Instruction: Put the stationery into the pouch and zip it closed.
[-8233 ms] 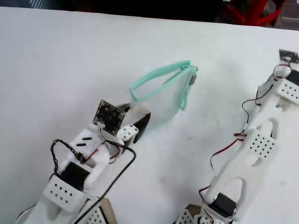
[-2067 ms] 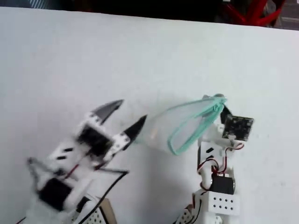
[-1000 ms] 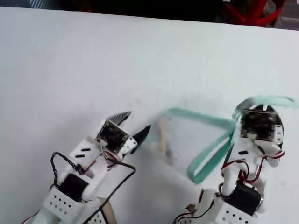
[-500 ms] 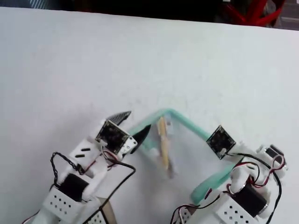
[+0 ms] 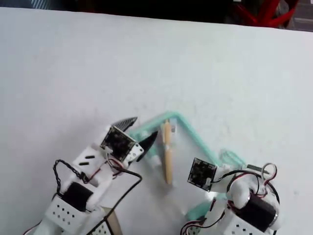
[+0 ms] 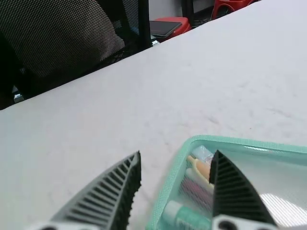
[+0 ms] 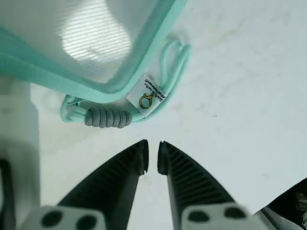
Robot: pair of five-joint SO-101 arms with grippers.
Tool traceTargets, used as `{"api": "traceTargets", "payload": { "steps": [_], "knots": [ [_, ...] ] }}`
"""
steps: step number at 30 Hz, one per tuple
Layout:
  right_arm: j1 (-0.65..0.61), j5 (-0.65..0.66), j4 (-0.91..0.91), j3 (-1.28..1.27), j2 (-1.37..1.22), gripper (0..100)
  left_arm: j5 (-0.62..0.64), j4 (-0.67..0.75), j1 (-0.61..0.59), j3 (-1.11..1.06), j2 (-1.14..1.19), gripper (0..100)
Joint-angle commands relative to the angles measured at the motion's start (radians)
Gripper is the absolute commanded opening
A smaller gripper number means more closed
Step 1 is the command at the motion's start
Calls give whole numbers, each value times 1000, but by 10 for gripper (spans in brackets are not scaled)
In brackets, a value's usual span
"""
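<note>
Holding stationery [image 6: 197, 168] – one pouch [image 5: 183, 149] | left jaws wide astride its corner | right jaws near-closed, empty

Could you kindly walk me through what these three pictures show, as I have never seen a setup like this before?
These are two small white robot arms at a white table, each ending in a two-fingered gripper. One picture looks down from a fixed camera above the table. The other two come from cameras on the arms' wrists, each looking along its own fingers. On the table lies a clear pouch with a mint-green edge. Through it you can see a wooden stick that looks like a pencil, and other stationery. The left gripper is open, with the pouch's corner between its fingers, and grips nothing. The right gripper has its fingers nearly together and is empty. It sits close to the pouch's cord pull, which carries a grey bead.
</note>
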State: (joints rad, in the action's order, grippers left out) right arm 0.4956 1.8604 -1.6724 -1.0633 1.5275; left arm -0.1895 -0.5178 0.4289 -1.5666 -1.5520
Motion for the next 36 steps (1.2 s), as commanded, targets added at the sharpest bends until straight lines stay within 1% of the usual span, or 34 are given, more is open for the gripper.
{"api": "traceTargets", "payload": {
  "steps": [1, 3, 4, 6, 7, 8, 9, 12, 13, 15, 18, 20, 25, 27, 29, 31, 34, 36],
  "knots": [
    [-22, 55, -51, 44, -5, 45, 3, 25, -7, 12, -19, 234],
    [-42, 126, -51, 31, -8, 45, 3, 25, -7, 12, -19, 234],
    [-54, 135, -50, 18, -8, 45, 3, 25, -7, 12, -19, 234],
    [-117, 115, -45, -3, -19, 45, 3, 25, -7, 12, -19, 234],
    [-160, 71, -35, -12, -35, 45, 3, 25, -8, 14, -21, 234],
    [-200, -8, 5, -23, -54, 45, 5, 28, -19, 14, -21, 234],
    [-242, -115, 77, -34, -81, 44, 9, 31, -35, 14, -21, 234],
    [-320, -545, 332, -54, -196, 44, 12, 25, -81, 41, -21, 234],
    [-329, -643, 375, -54, -249, 44, 12, 25, -93, 46, -21, 234],
    [-334, -692, 383, -31, -369, 44, 12, 25, -104, 46, -21, 234],
    [-332, -709, 372, 23, -584, 44, 12, 25, -97, 46, -21, 234],
    [-332, -678, 332, 86, -743, 44, 12, 25, -96, 46, -21, 234],
    [-325, -476, 136, 304, -1093, 44, 12, 25, -102, 46, -21, 234],
    [-325, -411, 62, 374, -1173, 48, 12, 25, -102, 46, -21, 234],
    [-328, -365, 24, 405, -1196, 57, 12, 25, -97, 44, -21, 234],
    [-331, -347, 21, 407, -1190, 116, 11, 25, -97, 44, -21, 234],
    [-332, -345, 24, 407, -1190, 242, 11, 28, -104, 44, -21, 234],
    [-334, -342, 30, 407, -1202, 273, 11, 28, -104, 44, -21, 234]
  ]
}}
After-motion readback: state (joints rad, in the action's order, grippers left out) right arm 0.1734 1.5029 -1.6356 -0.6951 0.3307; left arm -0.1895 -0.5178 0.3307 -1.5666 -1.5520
